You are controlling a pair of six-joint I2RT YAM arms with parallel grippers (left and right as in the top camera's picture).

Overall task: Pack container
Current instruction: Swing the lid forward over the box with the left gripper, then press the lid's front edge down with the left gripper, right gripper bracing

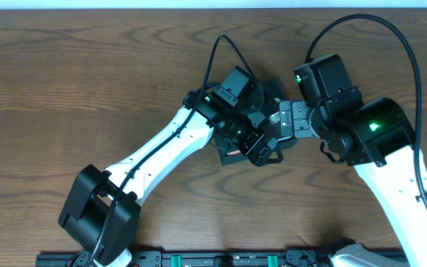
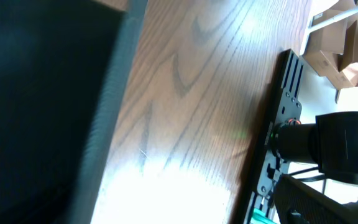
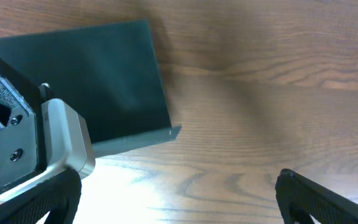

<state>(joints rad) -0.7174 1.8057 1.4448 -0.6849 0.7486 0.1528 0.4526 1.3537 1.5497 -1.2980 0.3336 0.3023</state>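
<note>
The dark teal-grey square matte container point(image 3: 86, 81) lies on the brown wood-grain surface point(image 3: 278, 62) mid-table, lid closed flat. In the right wrist view it sits ahead of the right gripper point(image 3: 178, 186) and towards its left. The black fingers point(image 3: 328, 199) are spread wide and clear of the box. A black and silver metal part point(image 3: 55, 143) overlaps the box's near left corner.

From overhead, both arms meet above the box and hide most of it. The left gripper point(image 1: 262, 148) is just beside the right one. Only one of its fingers shows in its own blurred view, which is filled on the left by the box's dark side and paler edge. They stand wide, and contact cannot be told.

The box has sharp corners, a thin projecting base lip, and an even, unmarked finish.
</note>
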